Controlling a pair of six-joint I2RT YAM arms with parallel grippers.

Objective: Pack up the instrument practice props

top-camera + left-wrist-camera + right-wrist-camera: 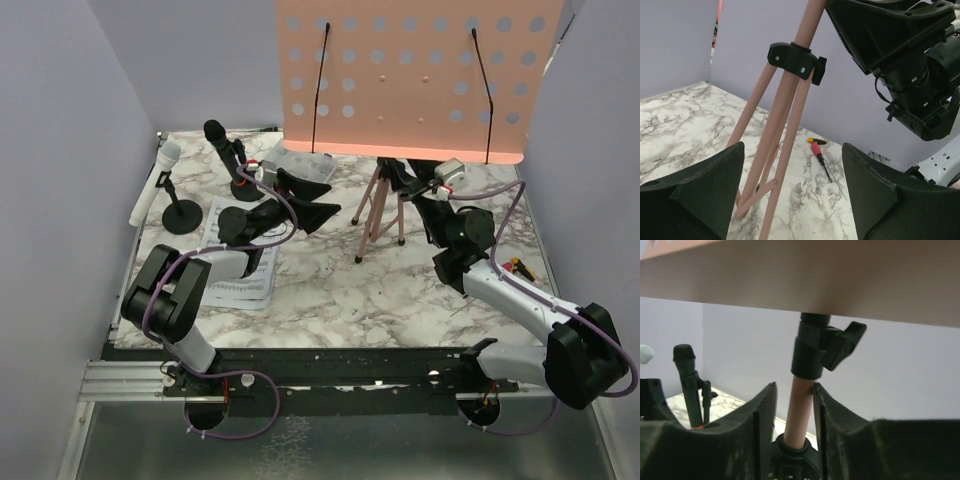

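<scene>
Marble-patterned tabletop (330, 290), walled in pale lilac, seen from above: the pink perforated music-sheet board (410, 70) stands at the back on its thin tripod legs (375, 215). The black microphone (222, 140) and white microphone (165, 160) sit in round-based holders (181, 215) at back left, and printed sheet-music pages (245, 285) lie front left. Just left of the tripod hangs the left gripper (316, 200); the right gripper (408, 180) is at the stand's pole beneath the board.

Left wrist view — this claw is spread wide and empty. The legs and their black collar (795, 60) are ahead between the fingers (705, 190), and a red-handled screwdriver (819, 155) lies on the table beyond.

Right wrist view — this claw is narrow around the pink pole (799, 405) just under the black clamp knob (840, 342); whether it is truly pinching I cannot tell. The stand looks light but top-heavy, its tubes stiff and smooth, so the pole below the clamp seems the surest hold, while the legs may well fold or swing
</scene>
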